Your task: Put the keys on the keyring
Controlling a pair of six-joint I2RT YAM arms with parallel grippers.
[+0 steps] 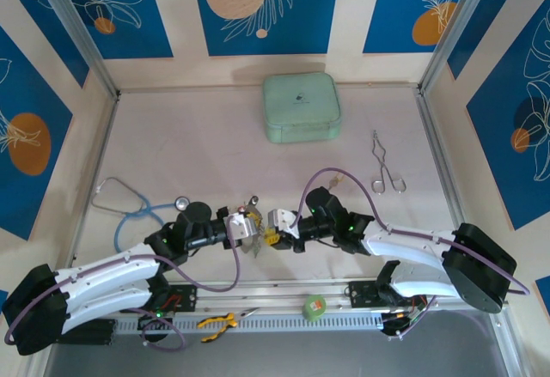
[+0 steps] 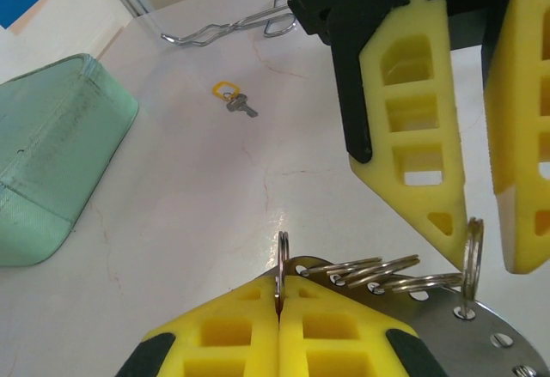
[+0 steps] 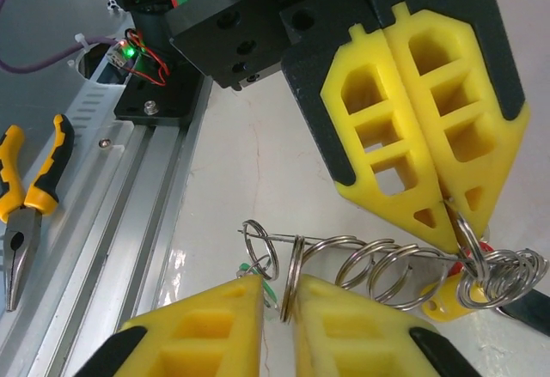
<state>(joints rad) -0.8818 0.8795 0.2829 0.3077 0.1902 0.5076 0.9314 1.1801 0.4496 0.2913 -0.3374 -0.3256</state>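
On the near side of the green case (image 1: 302,108), well apart from it, we are watching the keyring (image 2: 369,271) being held between both pincers. The left pincer (image 2: 279,287) is clamping one of its thin split rings edge-on. The right pincer (image 3: 279,295) is standing slightly parted around another ring, not squeezing it as far as we are seeing. We are judging the keyring light, hard and slick: a flat metal plate with split rings hung along its edge, likely to swing and slide, so we are favouring a pinch across a single ring's flat face. Farther off, closer to the case, a loose key (image 2: 239,102) with a yellow head is lying flat, thin and awkward to lift; its head is offering the best hold.
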